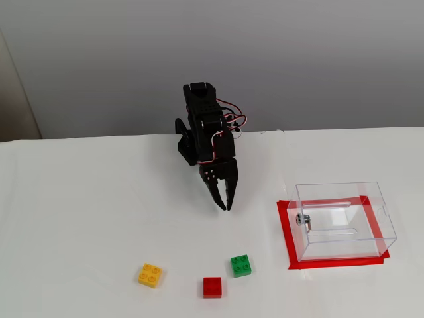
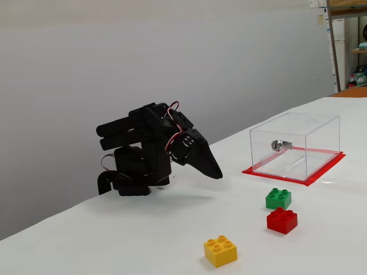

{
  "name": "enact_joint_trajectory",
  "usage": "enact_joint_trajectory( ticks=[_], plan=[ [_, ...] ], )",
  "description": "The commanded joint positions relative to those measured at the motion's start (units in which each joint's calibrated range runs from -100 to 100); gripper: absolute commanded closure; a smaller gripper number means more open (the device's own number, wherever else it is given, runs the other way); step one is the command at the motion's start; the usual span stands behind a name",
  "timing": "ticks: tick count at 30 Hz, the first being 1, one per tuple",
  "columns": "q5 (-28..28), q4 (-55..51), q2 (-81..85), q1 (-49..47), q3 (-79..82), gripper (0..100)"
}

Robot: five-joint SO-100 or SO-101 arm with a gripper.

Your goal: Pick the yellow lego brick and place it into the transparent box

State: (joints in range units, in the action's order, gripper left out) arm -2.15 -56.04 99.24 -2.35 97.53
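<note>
The yellow lego brick (image 1: 150, 275) (image 2: 220, 251) lies on the white table near the front edge, left of the other bricks in a fixed view. The transparent box (image 1: 344, 220) (image 2: 294, 145) stands on a red taped rectangle at the right, with a small metal fitting on its side. My black gripper (image 1: 226, 205) (image 2: 218, 173) hangs folded near the arm's base, tips pointing down at the table, fingers together and holding nothing. It is well behind the bricks and left of the box.
A red brick (image 1: 212, 287) (image 2: 281, 220) and a green brick (image 1: 240, 265) (image 2: 278, 198) lie between the yellow brick and the box. The arm's base (image 2: 132, 177) sits at the table's back edge by the grey wall.
</note>
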Motion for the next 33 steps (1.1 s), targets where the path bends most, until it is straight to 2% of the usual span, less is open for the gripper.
enact_joint_trajectory(
  ticks=[1, 10, 19, 26, 33],
  plan=[
    [0.1, 0.4, 0.4, -0.1, -2.0, 98],
    [4.3, 0.4, -2.4, 3.2, -16.4, 98],
    [4.3, -0.3, -33.8, 11.8, -44.0, 98],
    [4.4, -0.5, -55.2, 23.6, -67.7, 98],
    [4.8, -0.5, -65.3, 38.2, -72.8, 98]
  ],
)
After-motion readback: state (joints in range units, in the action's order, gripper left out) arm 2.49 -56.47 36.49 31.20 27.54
